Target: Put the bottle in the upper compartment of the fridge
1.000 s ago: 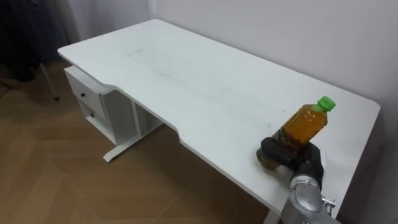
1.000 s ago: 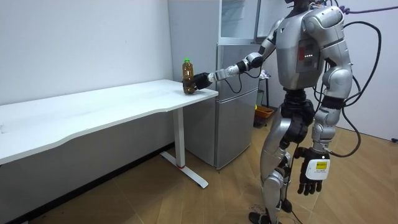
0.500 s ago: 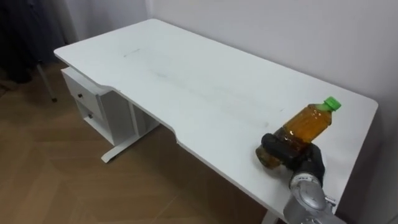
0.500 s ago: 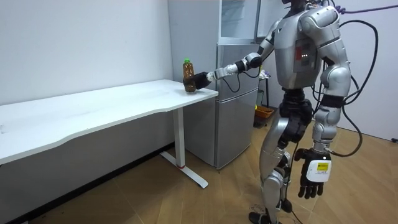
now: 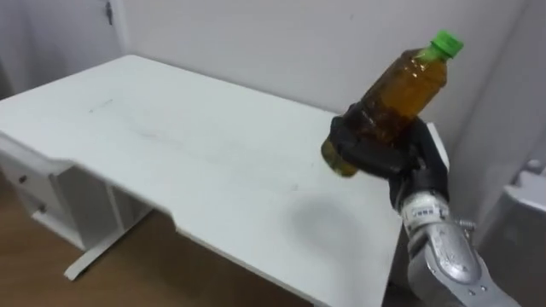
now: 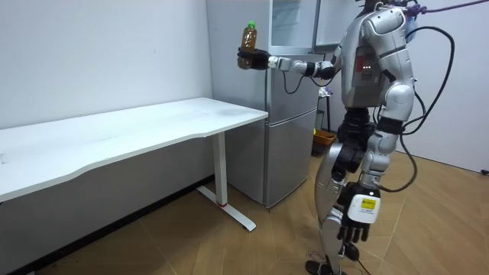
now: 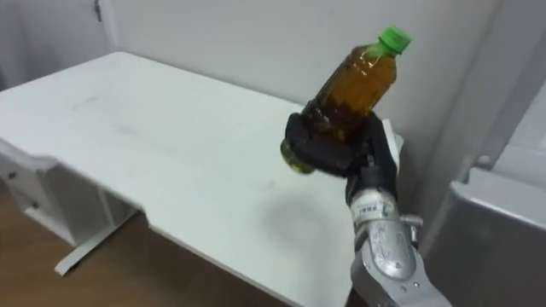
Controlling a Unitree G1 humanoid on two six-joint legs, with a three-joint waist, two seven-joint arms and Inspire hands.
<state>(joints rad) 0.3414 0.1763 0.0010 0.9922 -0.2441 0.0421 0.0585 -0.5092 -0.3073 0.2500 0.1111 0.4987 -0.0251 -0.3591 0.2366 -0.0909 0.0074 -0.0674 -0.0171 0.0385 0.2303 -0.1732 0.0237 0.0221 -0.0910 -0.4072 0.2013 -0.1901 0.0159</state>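
Bottle (image 5: 397,89) held up high over white table (image 5: 171,153), R hand (image 5: 386,159) wrapped tight round it; L hand (image 6: 355,221) hangs loose

Head eyes look down; distant room camera shares table (image 5: 171,153)

The robot's right hand (image 5: 408,166) grips the lower half of a tilted, green-capped bottle (image 5: 397,89) of amber drink, clear above a white table (image 5: 171,145).

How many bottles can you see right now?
1: the amber plastic bottle with a green cap, gripped in the right hand above the white table. Others may be hidden inside the silver fridge.
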